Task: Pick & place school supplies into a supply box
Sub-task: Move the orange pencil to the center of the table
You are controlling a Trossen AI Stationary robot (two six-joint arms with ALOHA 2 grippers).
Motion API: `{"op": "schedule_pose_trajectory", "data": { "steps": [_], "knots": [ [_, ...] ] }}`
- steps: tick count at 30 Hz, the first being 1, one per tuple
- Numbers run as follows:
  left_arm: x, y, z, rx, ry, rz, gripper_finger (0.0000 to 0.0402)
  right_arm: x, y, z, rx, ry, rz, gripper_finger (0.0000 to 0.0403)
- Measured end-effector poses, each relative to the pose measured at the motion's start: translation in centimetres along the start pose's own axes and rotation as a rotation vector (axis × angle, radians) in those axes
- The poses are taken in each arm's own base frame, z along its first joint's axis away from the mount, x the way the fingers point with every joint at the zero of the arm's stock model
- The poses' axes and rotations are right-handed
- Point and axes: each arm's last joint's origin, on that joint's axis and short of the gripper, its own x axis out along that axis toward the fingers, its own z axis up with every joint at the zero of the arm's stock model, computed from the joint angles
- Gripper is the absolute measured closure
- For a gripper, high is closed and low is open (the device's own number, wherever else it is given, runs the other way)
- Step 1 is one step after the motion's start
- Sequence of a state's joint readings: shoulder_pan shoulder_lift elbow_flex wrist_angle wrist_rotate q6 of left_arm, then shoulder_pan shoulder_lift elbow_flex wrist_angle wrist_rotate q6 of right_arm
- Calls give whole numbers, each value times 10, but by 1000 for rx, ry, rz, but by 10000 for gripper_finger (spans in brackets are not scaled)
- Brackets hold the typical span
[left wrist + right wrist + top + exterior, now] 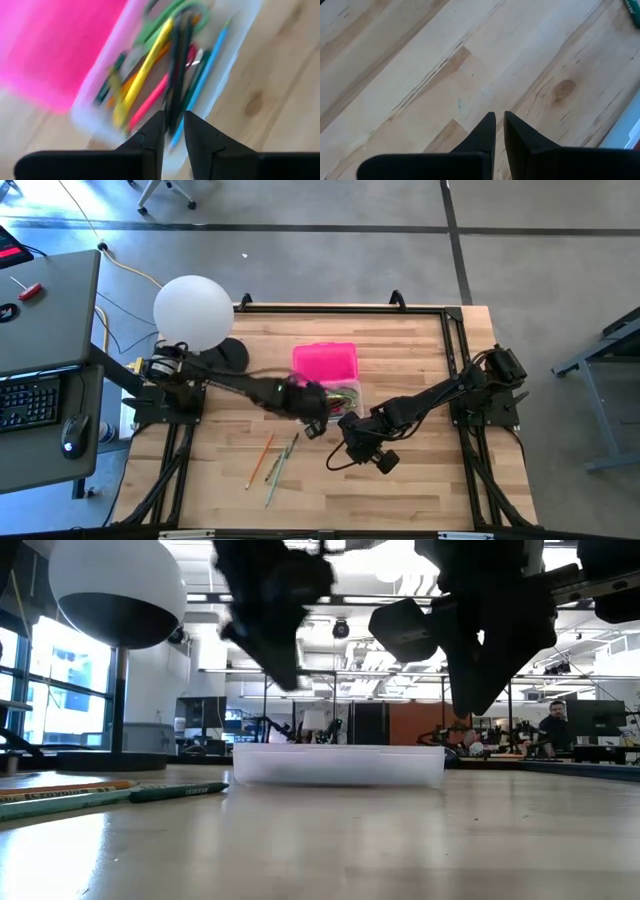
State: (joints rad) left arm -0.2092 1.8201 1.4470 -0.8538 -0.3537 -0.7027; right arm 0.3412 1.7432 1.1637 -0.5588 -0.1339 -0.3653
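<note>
The supply box [343,394] is a clear tray on the table, with its pink lid [325,363] lying against its far side. Several school supplies [150,75] lie inside it: yellow, pink, dark and blue pencils and pens, and green-handled scissors. My left gripper [174,124] hangs over the box's near end [316,412], fingers a narrow gap apart and holding nothing. My right gripper [499,119] is shut over bare wood just in front of the box [347,440]. A few pencils [272,465] lie flat on the table at the near left.
A white globe lamp [192,312] on a dark round base stands at the far left of the table. In the low view my left gripper hangs above the box [338,765] and my right one past its right end. Bare wood lies toward the near and right edges.
</note>
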Motion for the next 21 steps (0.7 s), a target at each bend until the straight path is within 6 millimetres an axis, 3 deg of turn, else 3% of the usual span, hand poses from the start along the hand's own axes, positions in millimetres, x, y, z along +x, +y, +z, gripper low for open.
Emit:
{"op": "schedule_pose_trajectory", "data": {
  "steps": [4,12,17,21],
  "knots": [
    [-31,-21,-30,-75,-5,121,307,0,0,0,0,-1,0,386],
    [-64,-59,-128,-301,-191,180,309,0,0,0,-1,-1,0,386],
    [-61,-63,-180,-488,-327,104,320,0,0,0,-2,-2,-1,386],
    [-45,-61,-204,-502,-305,57,330,0,0,0,-2,-5,-2,386]
  ]
}}
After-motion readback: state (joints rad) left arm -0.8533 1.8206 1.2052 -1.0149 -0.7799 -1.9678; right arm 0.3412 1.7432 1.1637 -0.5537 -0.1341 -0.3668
